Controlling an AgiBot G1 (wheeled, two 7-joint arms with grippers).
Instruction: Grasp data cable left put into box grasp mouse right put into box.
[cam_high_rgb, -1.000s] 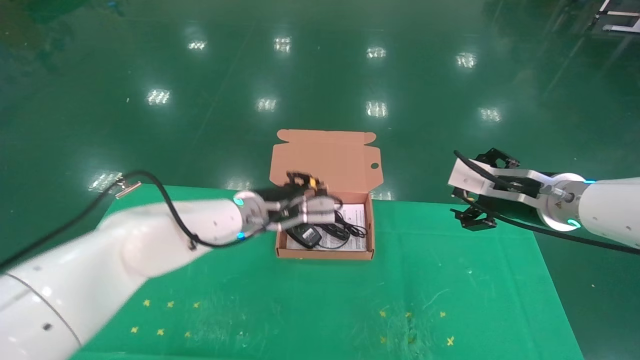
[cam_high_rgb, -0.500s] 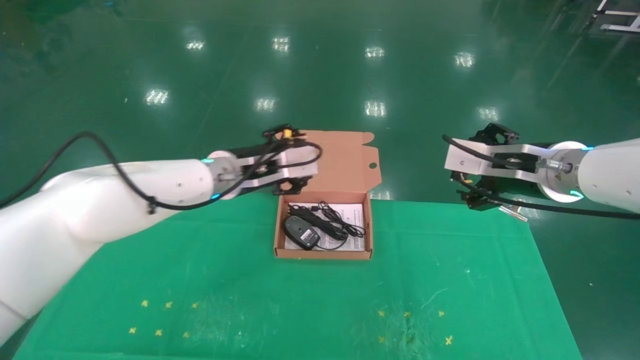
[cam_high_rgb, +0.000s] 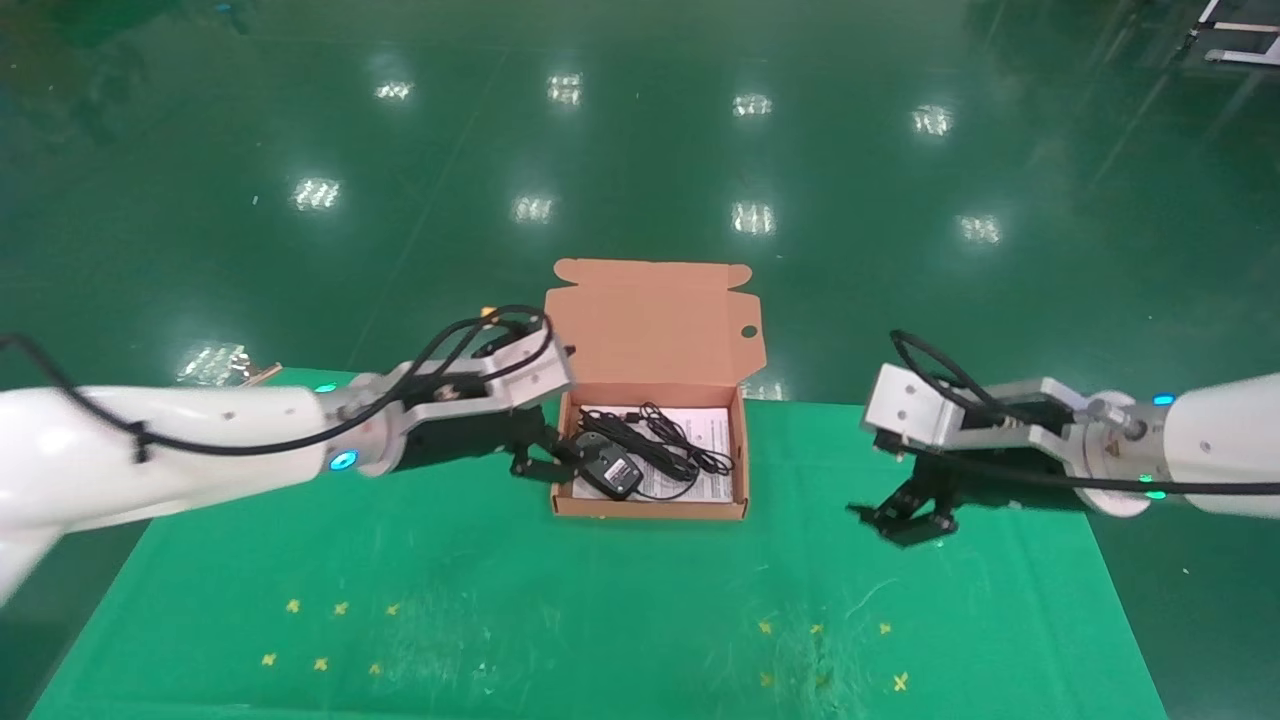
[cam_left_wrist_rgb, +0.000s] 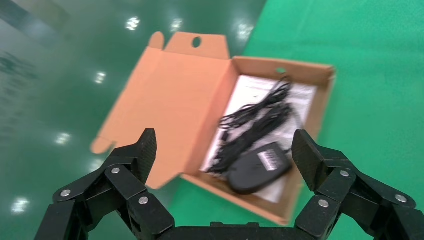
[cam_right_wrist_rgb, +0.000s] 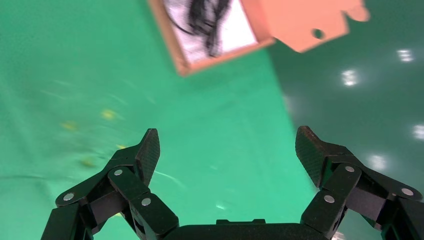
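Observation:
The box (cam_high_rgb: 650, 508) stands open at the back middle of the green table, its flap lid (cam_high_rgb: 655, 320) upright. Inside, on a white sheet, the black mouse (cam_high_rgb: 610, 470) lies label up beside the data cable (cam_high_rgb: 652, 447). My left gripper (cam_high_rgb: 540, 458) hangs open and empty at the box's left wall. In the left wrist view, the mouse (cam_left_wrist_rgb: 260, 167) and the data cable (cam_left_wrist_rgb: 255, 117) show between the spread fingers of the left gripper (cam_left_wrist_rgb: 225, 147). My right gripper (cam_high_rgb: 905, 515) is open and empty, over the cloth to the right of the box.
The green cloth (cam_high_rgb: 640, 600) carries small yellow marks near the front. The table's right edge (cam_high_rgb: 1100, 560) runs close under my right arm, with glossy green floor beyond. The right wrist view shows bare cloth under the right gripper (cam_right_wrist_rgb: 228, 145) and the box (cam_right_wrist_rgb: 225, 56) farther off.
My left gripper left the space over the box, rose behind it, then came down by its left wall. My right gripper dropped slightly as it shifted above the cloth.

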